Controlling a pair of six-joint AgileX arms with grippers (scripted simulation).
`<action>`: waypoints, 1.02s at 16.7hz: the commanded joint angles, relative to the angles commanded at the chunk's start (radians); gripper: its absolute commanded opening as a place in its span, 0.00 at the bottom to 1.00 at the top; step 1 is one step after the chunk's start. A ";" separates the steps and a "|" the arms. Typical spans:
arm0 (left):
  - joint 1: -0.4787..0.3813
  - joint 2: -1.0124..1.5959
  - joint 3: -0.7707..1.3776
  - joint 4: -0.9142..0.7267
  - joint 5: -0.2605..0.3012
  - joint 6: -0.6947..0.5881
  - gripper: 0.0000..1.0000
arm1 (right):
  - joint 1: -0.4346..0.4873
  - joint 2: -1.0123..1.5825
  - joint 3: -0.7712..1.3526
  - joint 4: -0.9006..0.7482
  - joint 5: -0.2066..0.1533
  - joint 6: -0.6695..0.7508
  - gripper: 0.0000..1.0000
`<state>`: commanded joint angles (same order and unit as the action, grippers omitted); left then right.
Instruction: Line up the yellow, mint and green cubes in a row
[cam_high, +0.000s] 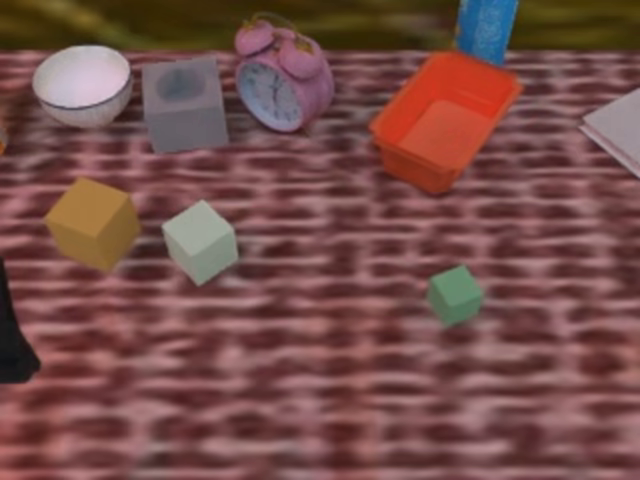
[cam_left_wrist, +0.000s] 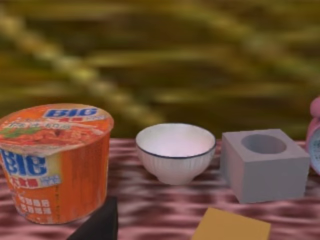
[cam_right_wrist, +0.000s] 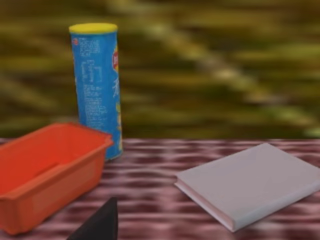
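left gripper sitting parked at the table's left edge, fingers' state impossible to tell | yellow cube lying at left, below the white bowl | mint cube resting just beside it, apart | green cube sitting well apart, right of centre, below the orange tray | right arm showing no gripper in the top view

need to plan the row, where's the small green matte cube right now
In the top view the small green matte cube sits alone right of centre, below the orange plastic bin and well right of the pale mint cube; neither wrist view shows it.
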<state>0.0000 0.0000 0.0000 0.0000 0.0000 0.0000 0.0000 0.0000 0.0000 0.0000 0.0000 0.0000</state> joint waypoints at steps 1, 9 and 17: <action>0.000 0.000 0.000 0.000 0.000 0.000 1.00 | 0.000 0.000 0.000 0.000 0.000 0.000 1.00; 0.000 0.000 0.000 0.000 0.000 0.000 1.00 | 0.087 0.290 0.268 -0.170 -0.005 0.017 1.00; 0.000 0.000 0.000 0.000 0.000 0.000 1.00 | 0.270 1.129 0.873 -0.591 0.000 0.050 1.00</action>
<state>0.0000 0.0000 0.0000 0.0000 0.0000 0.0000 0.2704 1.1290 0.8729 -0.5905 0.0004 0.0501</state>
